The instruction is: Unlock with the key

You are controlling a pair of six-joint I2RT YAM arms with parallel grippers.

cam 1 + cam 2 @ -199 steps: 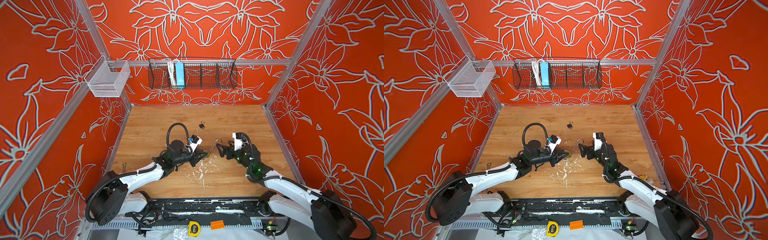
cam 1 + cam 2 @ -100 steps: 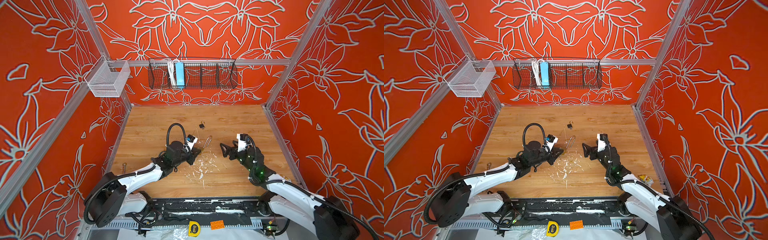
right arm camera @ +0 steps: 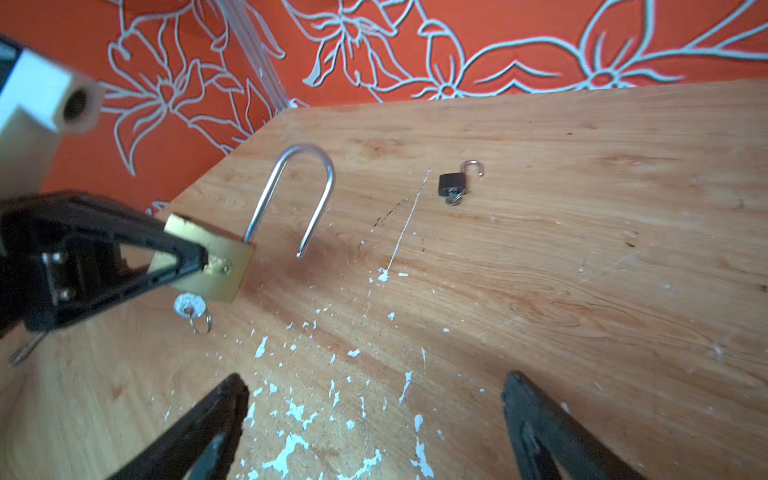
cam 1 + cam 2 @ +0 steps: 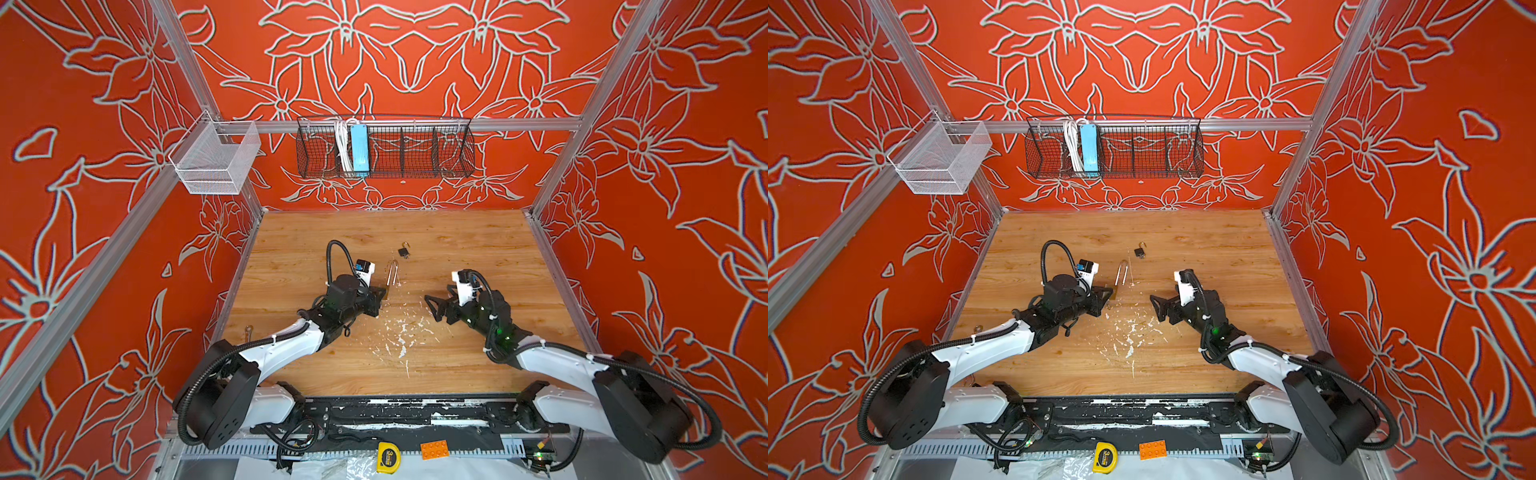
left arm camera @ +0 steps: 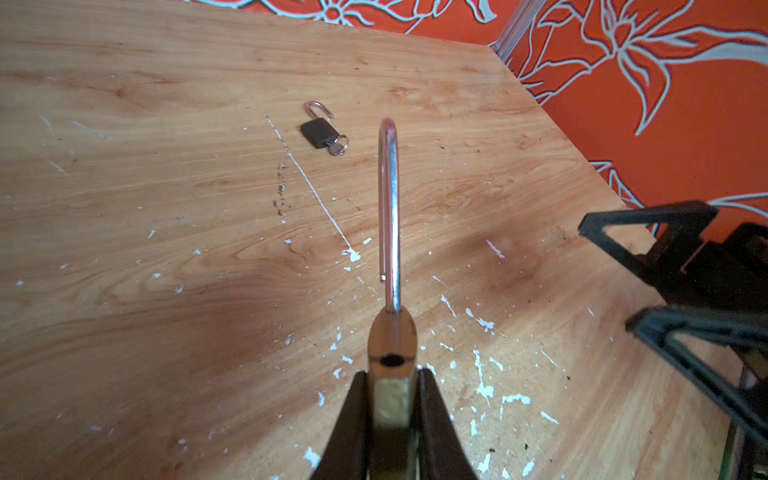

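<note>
Left claw (image 5: 392, 384): pinching the brass padlock (image 3: 235, 266) by its body.
Right claw (image 3: 374, 378): spread wide, empty, well apart.
Key (image 3: 189, 305): seated in the padlock's base, toward the right claw.
Shackle (image 5: 390, 208): open, pointing away from the left claw.

My left arm (image 4: 282, 353) and right arm (image 4: 557, 361), white shells over black joints, mounted on the black base rail (image 4: 415, 411), ribbed black cables (image 4: 328, 266) looped above it, left pincer (image 5: 392, 374) with black open-triangle fingers (image 3: 83, 216), two silver screws (image 3: 64, 294), white camera block (image 4: 463, 286), small green light (image 4: 498, 332).
</note>
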